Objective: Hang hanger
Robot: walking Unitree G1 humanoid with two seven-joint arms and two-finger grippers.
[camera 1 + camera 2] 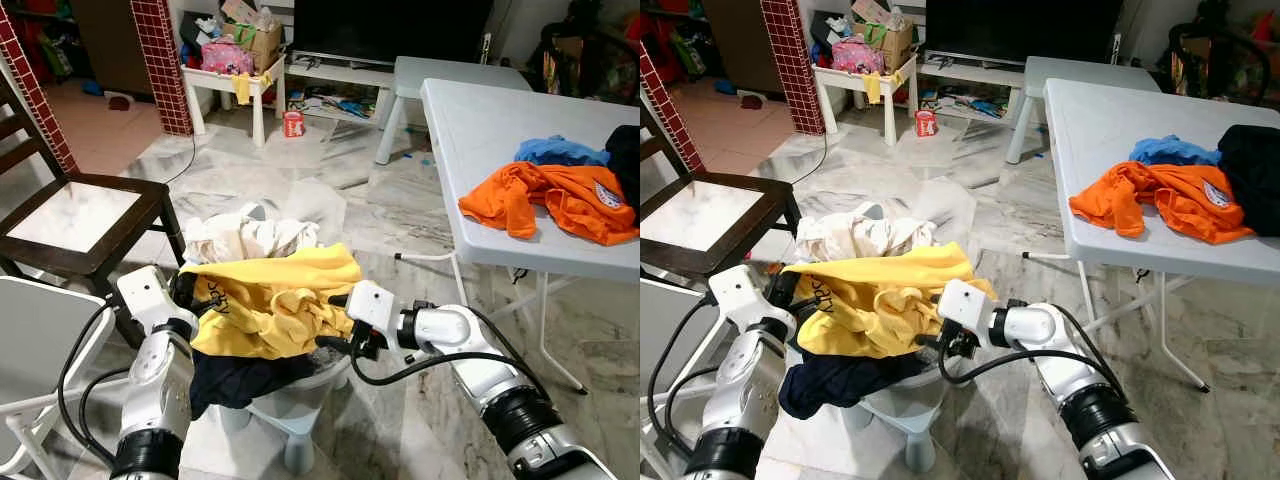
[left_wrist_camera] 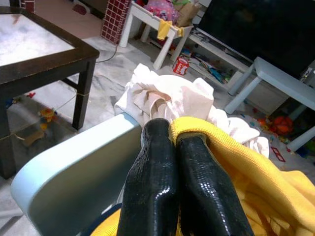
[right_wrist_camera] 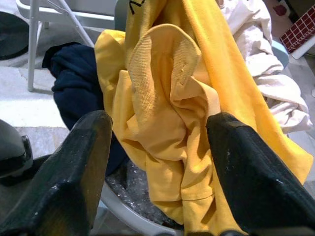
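Yellow shirt (image 1: 275, 300) pinched in left claw (image 2: 175, 142); right claw (image 3: 157, 147) straddling it.

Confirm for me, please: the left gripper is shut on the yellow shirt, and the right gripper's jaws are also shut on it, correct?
Not quite. The left gripper is indeed shut on the yellow knit shirt, pinching a fold of it. The right gripper, however, is open: the right wrist view shows its jaws spread wide with the bunched yellow fabric between them, not yet clamped.
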